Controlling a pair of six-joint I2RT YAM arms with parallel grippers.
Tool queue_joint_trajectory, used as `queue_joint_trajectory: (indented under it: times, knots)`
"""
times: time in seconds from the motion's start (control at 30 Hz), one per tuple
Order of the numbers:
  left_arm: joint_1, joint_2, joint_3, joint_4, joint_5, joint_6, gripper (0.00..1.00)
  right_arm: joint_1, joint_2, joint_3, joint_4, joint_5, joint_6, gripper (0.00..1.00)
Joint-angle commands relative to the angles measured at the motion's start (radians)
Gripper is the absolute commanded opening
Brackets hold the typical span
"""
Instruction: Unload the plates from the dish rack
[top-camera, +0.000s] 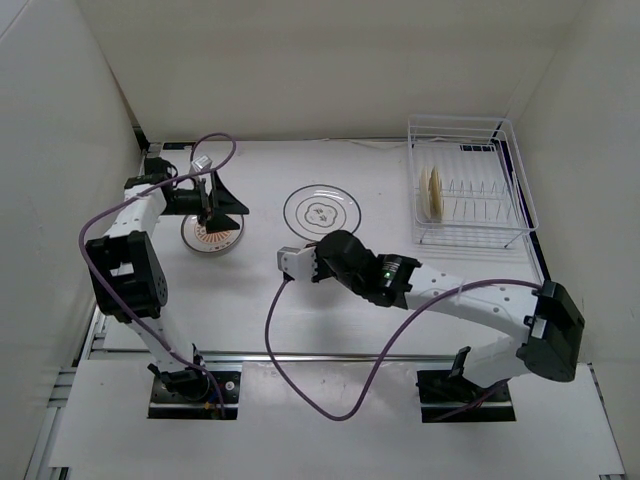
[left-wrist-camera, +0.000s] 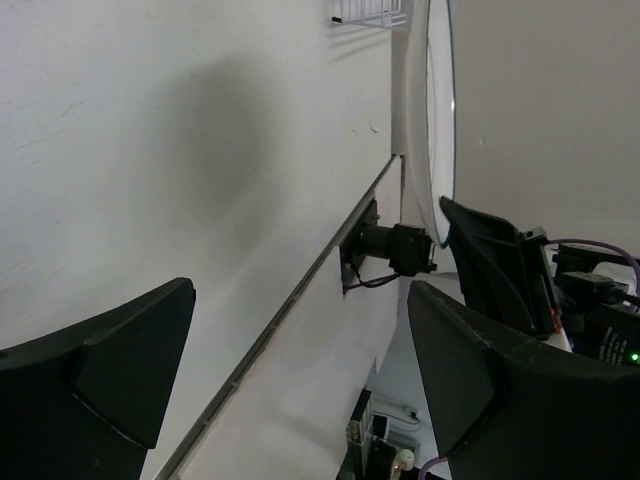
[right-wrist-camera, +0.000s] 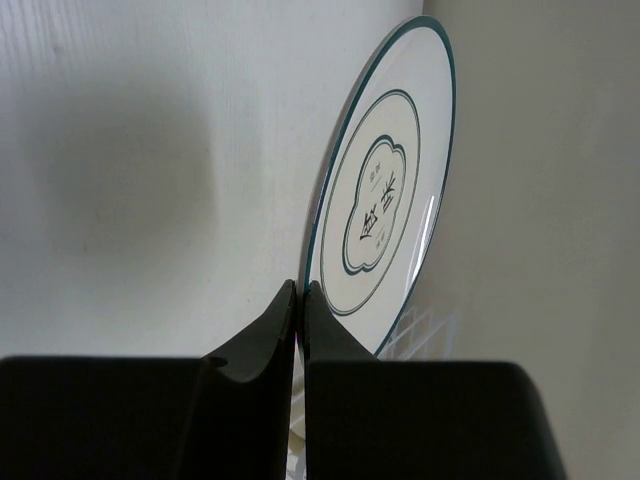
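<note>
The white plate with a dark rim (top-camera: 322, 208) (right-wrist-camera: 385, 200) is held high above the table's middle, and its edge shows in the left wrist view (left-wrist-camera: 443, 100). My right gripper (top-camera: 319, 241) (right-wrist-camera: 302, 289) is shut on its near rim. The orange-patterned plate (top-camera: 206, 238) lies flat at the left. High above the table hangs my left gripper (top-camera: 218, 211) (left-wrist-camera: 300, 300), open and holding nothing. The white wire dish rack (top-camera: 512, 190) (left-wrist-camera: 370, 12) stands at the back right, with a beige plate (top-camera: 433, 192) upright in it.
White walls close in the table on the left, back and right. A purple cable (top-camera: 300, 370) loops over the near part of the table. The right arm (top-camera: 470, 300) stretches across the near right. In the left wrist view the right arm's black gripper body (left-wrist-camera: 500, 270) shows close by.
</note>
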Motion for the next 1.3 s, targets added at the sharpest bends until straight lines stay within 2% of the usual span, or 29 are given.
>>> queue_joint_trajectory:
  times: [0.0, 0.33, 0.67, 1.27]
  knots:
    - [-0.009, 0.008, 0.052, 0.017, 0.107, 0.001, 0.98, 0.021, 0.033, 0.099, 0.068, -0.021, 0.049, 0.0]
    - [-0.027, 0.036, 0.082, 0.017, 0.116, 0.001, 0.98, 0.103, 0.102, 0.142, 0.049, -0.041, 0.118, 0.0]
    - [-0.027, 0.036, 0.082, 0.026, 0.125, -0.008, 0.98, 0.114, 0.171, 0.205, 0.039, -0.052, 0.15, 0.0]
    - [-0.036, 0.036, 0.045, 0.035, 0.125, -0.008, 0.96, 0.145, 0.268, 0.205, 0.219, 0.063, 0.011, 0.0]
